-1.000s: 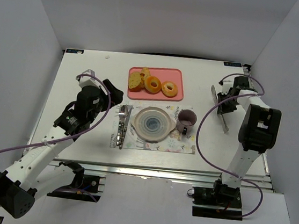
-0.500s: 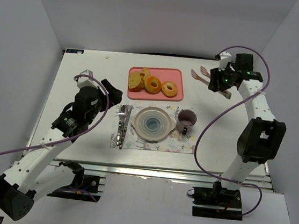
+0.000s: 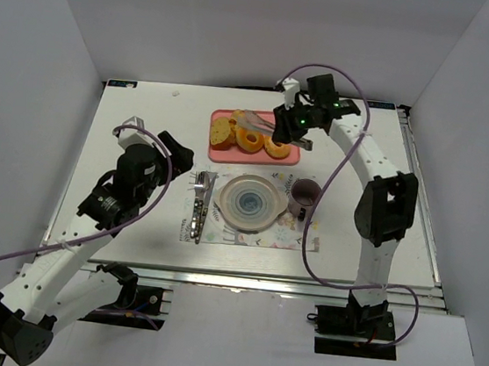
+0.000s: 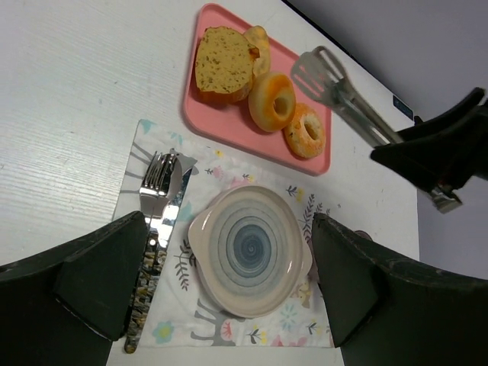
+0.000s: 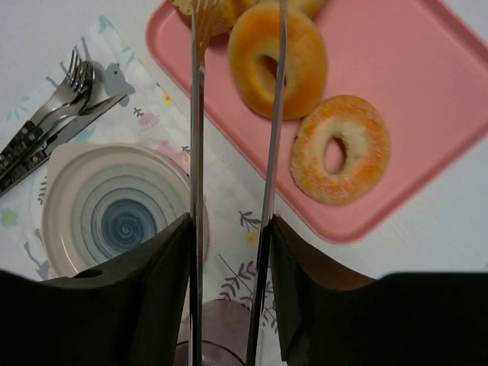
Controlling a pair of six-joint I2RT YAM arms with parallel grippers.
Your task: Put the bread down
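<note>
The bread [image 3: 223,130], a thick golden slice with a brown crust, lies at the left end of the pink tray [image 3: 217,153]; the left wrist view shows the bread [image 4: 223,65] beside two ring pastries. My right gripper [image 3: 288,128] is part open, holding metal tongs [image 3: 256,121] by both arms. The tongs [image 5: 197,152] stand apart and reach over the nearer ring pastry [image 5: 267,61], their tips close to the bread [image 5: 216,21]. My left gripper [image 3: 177,153] hovers open and holds nothing, left of the plate [image 3: 224,207].
A floral placemat [image 3: 296,237] carries the plate [image 4: 200,236], cutlery [image 3: 200,204] at its left and a purple cup [image 3: 305,193] at its right. A small pale piece [image 4: 259,38] sits behind the bread. White walls close in the table.
My right arm has swung left from the table's right side to over the pink tray, carrying the tongs with it. My left arm has shifted only slightly.
</note>
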